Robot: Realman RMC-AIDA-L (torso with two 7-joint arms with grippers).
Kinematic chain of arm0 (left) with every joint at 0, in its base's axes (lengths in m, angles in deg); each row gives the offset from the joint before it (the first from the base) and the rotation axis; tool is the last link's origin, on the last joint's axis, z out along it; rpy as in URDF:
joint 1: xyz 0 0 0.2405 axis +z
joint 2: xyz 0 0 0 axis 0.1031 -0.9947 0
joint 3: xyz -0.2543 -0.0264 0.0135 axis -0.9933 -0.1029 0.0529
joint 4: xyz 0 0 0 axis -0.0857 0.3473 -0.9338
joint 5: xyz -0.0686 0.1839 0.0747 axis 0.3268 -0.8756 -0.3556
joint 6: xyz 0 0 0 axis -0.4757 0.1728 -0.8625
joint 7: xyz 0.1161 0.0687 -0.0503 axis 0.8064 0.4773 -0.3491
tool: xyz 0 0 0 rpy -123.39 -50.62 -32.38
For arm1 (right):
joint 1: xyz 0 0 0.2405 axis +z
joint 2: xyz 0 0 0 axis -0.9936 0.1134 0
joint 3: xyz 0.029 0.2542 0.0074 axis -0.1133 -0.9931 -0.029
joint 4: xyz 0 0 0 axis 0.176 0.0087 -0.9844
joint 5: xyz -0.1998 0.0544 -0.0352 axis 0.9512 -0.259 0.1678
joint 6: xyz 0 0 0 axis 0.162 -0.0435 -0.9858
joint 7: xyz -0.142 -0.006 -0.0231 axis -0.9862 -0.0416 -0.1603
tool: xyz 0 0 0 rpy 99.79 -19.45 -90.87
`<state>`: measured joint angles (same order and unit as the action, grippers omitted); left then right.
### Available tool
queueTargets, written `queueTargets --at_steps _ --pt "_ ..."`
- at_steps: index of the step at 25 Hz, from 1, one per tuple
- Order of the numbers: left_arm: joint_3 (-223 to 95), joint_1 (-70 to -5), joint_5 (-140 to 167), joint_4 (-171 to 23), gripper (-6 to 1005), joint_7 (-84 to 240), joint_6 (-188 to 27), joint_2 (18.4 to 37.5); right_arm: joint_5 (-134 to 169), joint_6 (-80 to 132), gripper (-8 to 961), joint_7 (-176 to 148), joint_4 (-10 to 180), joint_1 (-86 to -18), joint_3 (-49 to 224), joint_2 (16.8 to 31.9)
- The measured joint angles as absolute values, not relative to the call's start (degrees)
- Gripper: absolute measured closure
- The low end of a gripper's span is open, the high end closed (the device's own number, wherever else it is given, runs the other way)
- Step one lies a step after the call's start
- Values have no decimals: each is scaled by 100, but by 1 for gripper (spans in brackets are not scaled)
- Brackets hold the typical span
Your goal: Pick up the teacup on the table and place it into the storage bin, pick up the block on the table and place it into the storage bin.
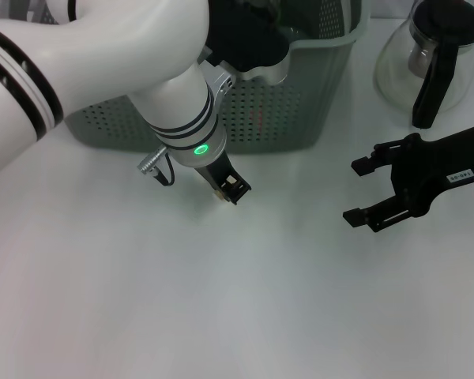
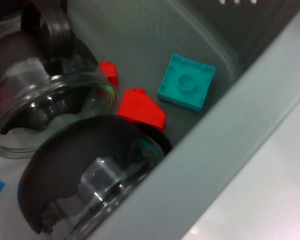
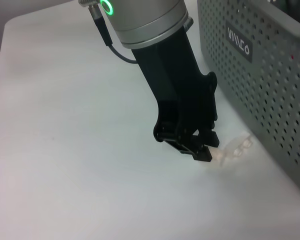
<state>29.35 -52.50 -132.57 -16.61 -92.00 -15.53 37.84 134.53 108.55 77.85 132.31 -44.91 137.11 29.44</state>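
Open white table (image 1: 221, 300) left unobstructed near and centre, far side blocked by storage bin (image 1: 300, 118), left arm (image 1: 174, 103) extended across its front, coffee pot (image 1: 430, 59) placed far right.

A black tool (image 3: 202, 150) on a silver wrist with a green ring light points down to the white tabletop (image 3: 80, 165). Its tip meets a pale translucent object (image 3: 235, 146) at four o'clock, beside the perforated storage bin (image 3: 270, 85).

Robot test bench: bare white tabletop (image 1: 221, 300), perforated grey-green plastic storage bin (image 1: 300, 110), glass coffee pot with black handle (image 1: 434, 63) as props.
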Motion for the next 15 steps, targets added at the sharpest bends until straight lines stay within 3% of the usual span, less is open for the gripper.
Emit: queueTargets --at_steps 15 --pt "2897 -5201 -13205 -886 823 -9158 -509 3768 13449 10853 11 7752 13232 -4492 13708 2922"
